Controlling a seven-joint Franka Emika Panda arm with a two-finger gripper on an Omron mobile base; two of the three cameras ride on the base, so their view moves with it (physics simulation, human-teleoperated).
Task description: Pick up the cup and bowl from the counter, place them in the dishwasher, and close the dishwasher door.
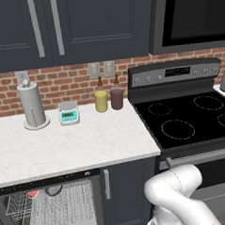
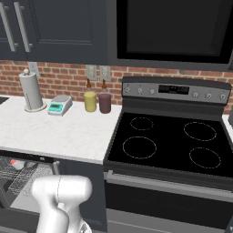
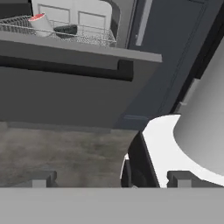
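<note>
Cup [image 3: 40,22] and bowl [image 3: 65,30] sit in the rack [image 3: 94,35] above the lowered door [image 3: 65,94]; gripper [image 3: 111,177] spread wide, holding nothing

The dishwasher [image 1: 49,208] is cut off by the bottom and left edges of the left base view, so its rack [image 1: 59,209] shows in part. In the right base view the arm's white body hides much of the same rack [image 2: 18,177]. The cup [image 1: 33,193] shows as a small red patch behind the wires, its body mostly hidden; the bowl [image 1: 53,189] beside it is a dark rim, too small to make out inside. In the hand view the dishwasher door [image 3: 65,96] runs off the left edge, and the pincer [image 3: 111,179] shows just its two tips at the bottom. The stovetop [image 1: 195,121] is cropped at the right edge.
</note>
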